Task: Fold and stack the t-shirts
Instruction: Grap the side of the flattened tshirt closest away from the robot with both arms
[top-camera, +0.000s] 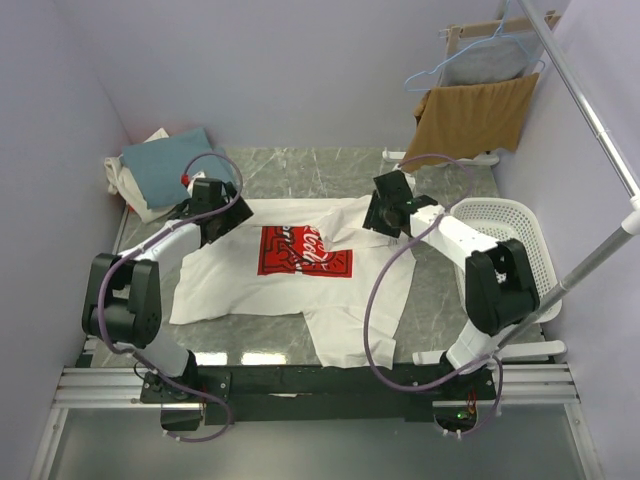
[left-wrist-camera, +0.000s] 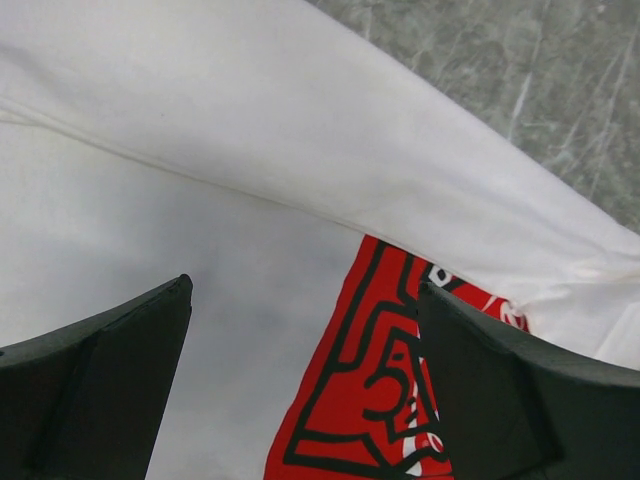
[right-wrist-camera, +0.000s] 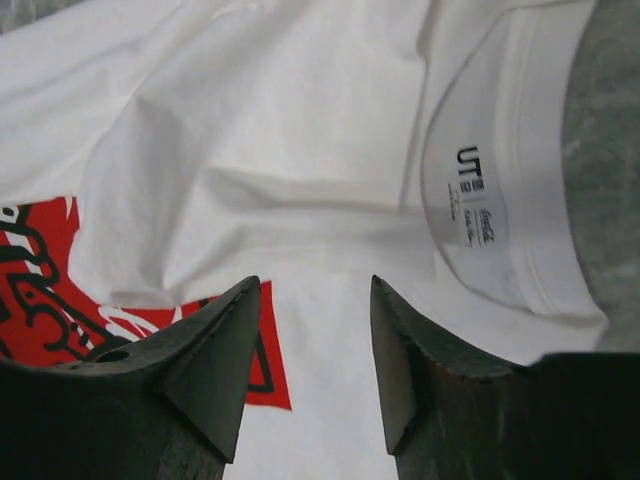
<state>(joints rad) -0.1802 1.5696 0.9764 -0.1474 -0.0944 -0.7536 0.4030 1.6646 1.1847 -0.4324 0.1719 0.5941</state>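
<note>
The white t-shirt (top-camera: 300, 290) with a red rectangular chest print (top-camera: 290, 255) lies spread on the grey marble table, its far edge folded over onto the print. My left gripper (top-camera: 215, 215) hovers open over its left part; the left wrist view shows the fold (left-wrist-camera: 330, 130) and the print (left-wrist-camera: 370, 400) between the jaws. My right gripper (top-camera: 385, 212) hovers open over the collar side; the right wrist view shows the collar label (right-wrist-camera: 475, 210) and a corner of the print (right-wrist-camera: 270, 370). A teal-blue shirt (top-camera: 170, 165) lies on an off-white one (top-camera: 130, 190) at the far left.
A white laundry basket (top-camera: 505, 240) stands at the right. A tan-brown cloth (top-camera: 470, 120) hangs over a rack at the far right, with a grey garment on a blue hanger (top-camera: 480, 60) behind it. A metal pole (top-camera: 590, 110) crosses the right side.
</note>
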